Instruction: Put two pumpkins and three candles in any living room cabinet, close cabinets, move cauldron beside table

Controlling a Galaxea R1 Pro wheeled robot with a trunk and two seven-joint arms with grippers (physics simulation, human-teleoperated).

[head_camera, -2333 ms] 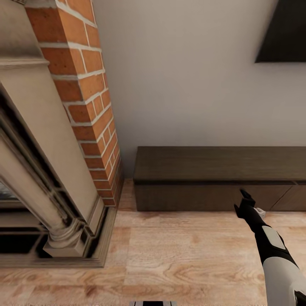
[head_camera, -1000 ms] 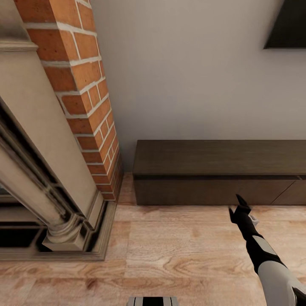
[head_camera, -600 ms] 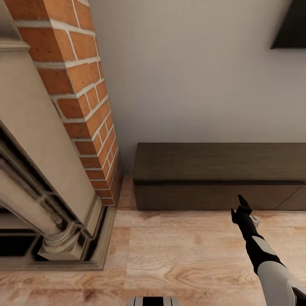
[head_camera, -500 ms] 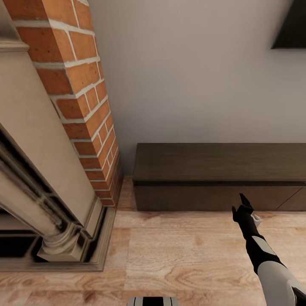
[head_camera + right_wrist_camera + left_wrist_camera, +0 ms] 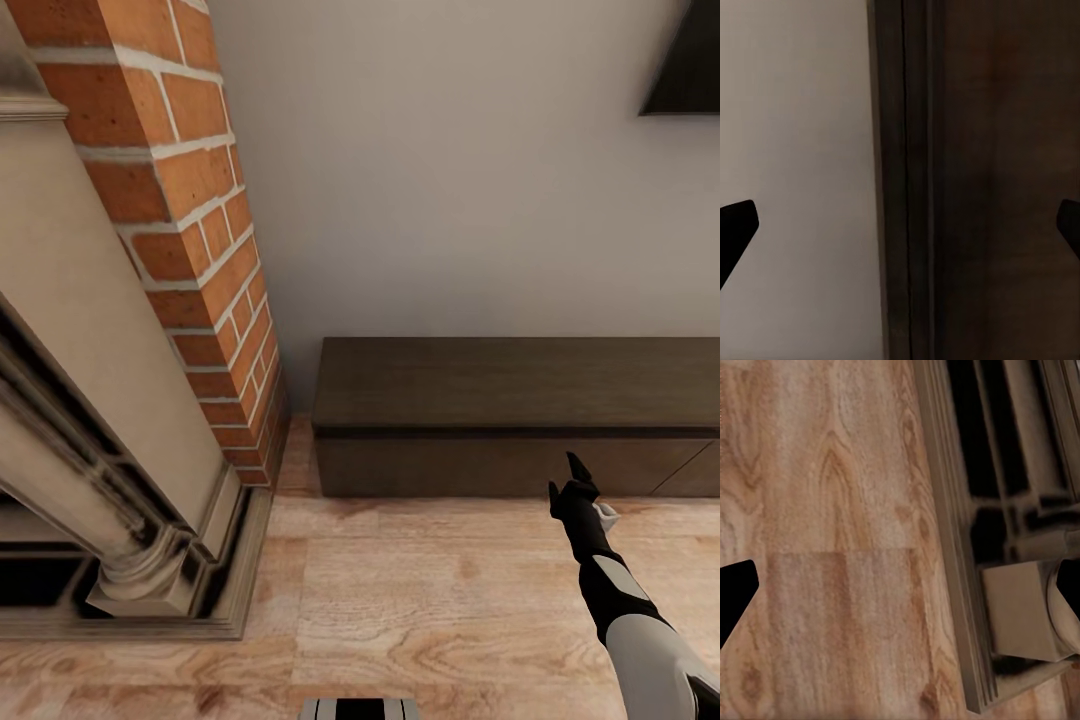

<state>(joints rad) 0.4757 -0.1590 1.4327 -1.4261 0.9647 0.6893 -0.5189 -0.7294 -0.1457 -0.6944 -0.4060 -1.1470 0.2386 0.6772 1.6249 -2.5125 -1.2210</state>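
Approach step, by my reading: long low dark-brown wooden cabinet (image 5: 520, 415) stands shut against the wall; right gripper (image 5: 578, 480), fingers spread and empty, must next reach its front.

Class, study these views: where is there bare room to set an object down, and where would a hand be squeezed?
Free patches: the cabinet top, bare from its left end to the picture's right edge, and the wooden floor between the cabinet front and the fireplace base. Tight: the narrow strip between the brick column and the cabinet's left end. The right gripper hangs open before the cabinet front.
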